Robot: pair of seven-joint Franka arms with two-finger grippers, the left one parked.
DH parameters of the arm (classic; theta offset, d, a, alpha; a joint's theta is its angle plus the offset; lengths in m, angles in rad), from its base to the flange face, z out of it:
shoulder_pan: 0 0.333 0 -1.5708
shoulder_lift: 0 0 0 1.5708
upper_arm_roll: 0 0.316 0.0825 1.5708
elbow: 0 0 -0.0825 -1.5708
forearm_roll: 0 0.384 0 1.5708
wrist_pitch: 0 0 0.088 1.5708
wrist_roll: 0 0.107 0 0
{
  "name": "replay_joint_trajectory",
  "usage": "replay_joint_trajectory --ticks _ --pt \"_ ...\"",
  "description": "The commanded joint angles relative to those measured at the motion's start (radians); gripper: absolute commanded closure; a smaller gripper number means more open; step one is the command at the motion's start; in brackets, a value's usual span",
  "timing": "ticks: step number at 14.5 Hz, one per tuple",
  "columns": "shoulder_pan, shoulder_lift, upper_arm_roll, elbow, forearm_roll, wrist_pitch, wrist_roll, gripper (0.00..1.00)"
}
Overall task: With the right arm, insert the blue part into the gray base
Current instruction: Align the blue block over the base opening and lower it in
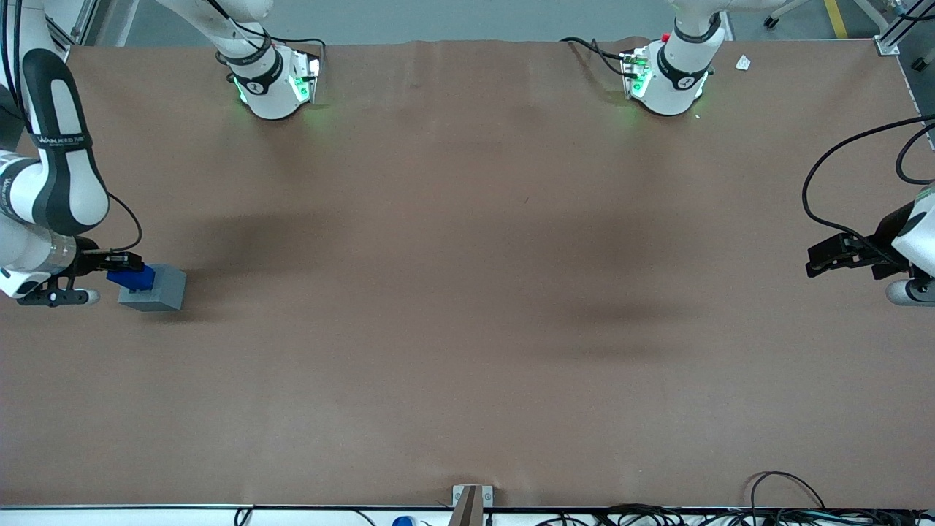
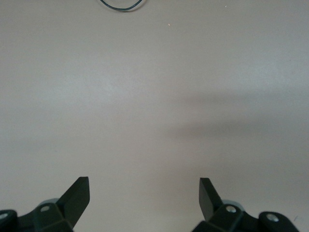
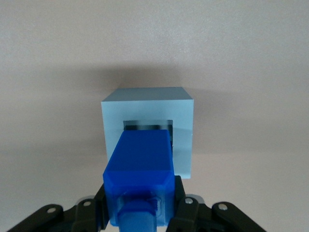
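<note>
Closest to the wrist camera, the gripper (image 3: pixel 140 212) of the right arm (image 1: pixel 51 183) is clamping the blue part (image 3: pixel 141 169) between its two fingers (image 3: pixel 186 212), jaws closed against the block's sides. Just past it, the blue part is reaching the square socket (image 3: pixel 147 126) of the gray base (image 3: pixel 147 130), which is sitting on the brown table (image 1: pixel 467 329) toward the working arm's end.

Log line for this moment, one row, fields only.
claw: shut on blue part | part: tip at socket of gray base | base: on table, working arm's end | insertion: not yet seated
</note>
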Motion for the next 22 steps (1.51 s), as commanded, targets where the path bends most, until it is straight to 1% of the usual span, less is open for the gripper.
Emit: replay_joint_trajectory --ticks 1,9,22 --pt "-0.025 -0.021 0.018 -0.021 0.013 0.012 -0.013 0.94" --pt "-0.032 -0.009 0.016 -0.021 0.013 0.042 -0.013 0.94" --pt "-0.025 0.008 0.018 -0.019 0.018 0.042 -0.013 0.93"
